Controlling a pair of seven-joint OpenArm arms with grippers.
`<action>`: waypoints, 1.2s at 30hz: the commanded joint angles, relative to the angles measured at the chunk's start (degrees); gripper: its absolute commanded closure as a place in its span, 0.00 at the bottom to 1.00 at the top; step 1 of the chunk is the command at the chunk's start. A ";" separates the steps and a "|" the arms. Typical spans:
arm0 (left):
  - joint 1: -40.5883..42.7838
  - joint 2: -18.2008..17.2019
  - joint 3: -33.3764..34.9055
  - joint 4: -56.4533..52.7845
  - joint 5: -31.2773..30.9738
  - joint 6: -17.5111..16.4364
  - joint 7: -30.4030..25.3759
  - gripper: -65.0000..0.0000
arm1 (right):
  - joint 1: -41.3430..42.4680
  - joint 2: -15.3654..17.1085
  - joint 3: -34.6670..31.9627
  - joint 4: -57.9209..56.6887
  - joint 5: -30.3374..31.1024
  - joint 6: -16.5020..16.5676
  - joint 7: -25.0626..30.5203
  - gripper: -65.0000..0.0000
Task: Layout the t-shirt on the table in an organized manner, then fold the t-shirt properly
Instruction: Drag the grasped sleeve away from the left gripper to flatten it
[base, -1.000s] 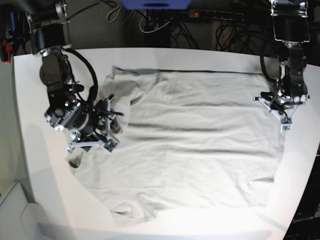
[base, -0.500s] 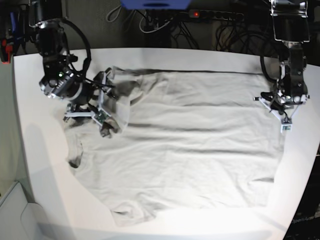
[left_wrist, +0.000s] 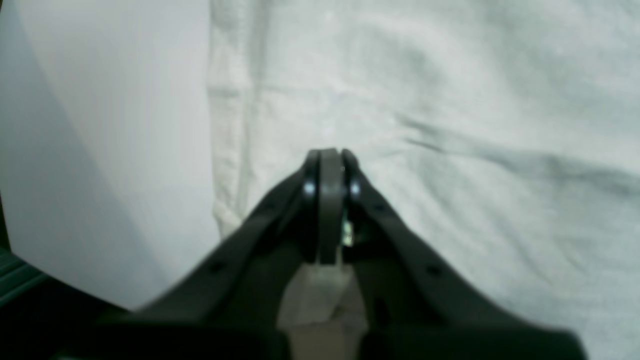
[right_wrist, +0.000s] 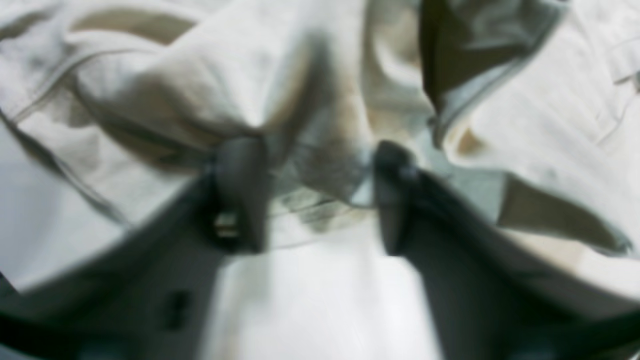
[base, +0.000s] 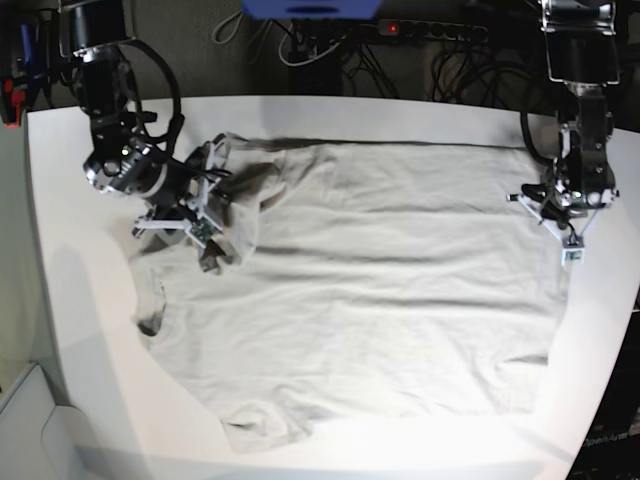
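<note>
The light grey-beige t-shirt (base: 380, 280) lies spread over the white table (base: 90, 330), with its far-left sleeve bunched up. In the base view my right gripper (base: 212, 198) sits at that bunched sleeve. The right wrist view shows its fingers (right_wrist: 240, 195) apart, with a crumpled fold of the t-shirt (right_wrist: 320, 170) hanging between them; the picture is blurred. My left gripper (base: 572, 250) is at the shirt's right edge. Seen from the left wrist, the left gripper (left_wrist: 327, 160) is shut just over the t-shirt (left_wrist: 450, 100) beside its hem, with nothing visibly in it.
A power strip (base: 430, 30) and tangled cables lie behind the table's back edge. A blue object (base: 310, 8) shows at the top. Bare table (left_wrist: 100, 125) lies right beside the shirt's hem, and the table's edge is close to my left gripper.
My right gripper has moved back and left to the bunched sleeve, and its fingers have come closer together around the fabric. The left arm has not moved.
</note>
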 joint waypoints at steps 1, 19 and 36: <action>-0.06 -0.05 0.06 0.00 -1.15 0.30 1.59 1.00 | 0.87 0.47 0.22 0.86 0.51 1.19 0.86 0.76; -1.38 0.04 0.06 -0.18 -1.15 0.30 0.44 1.00 | -9.85 1.44 0.74 22.75 0.51 1.19 -8.89 1.00; -1.29 0.57 0.24 -0.18 -1.15 0.30 -2.72 1.00 | -15.57 -1.73 0.30 23.71 0.59 1.19 -21.03 1.00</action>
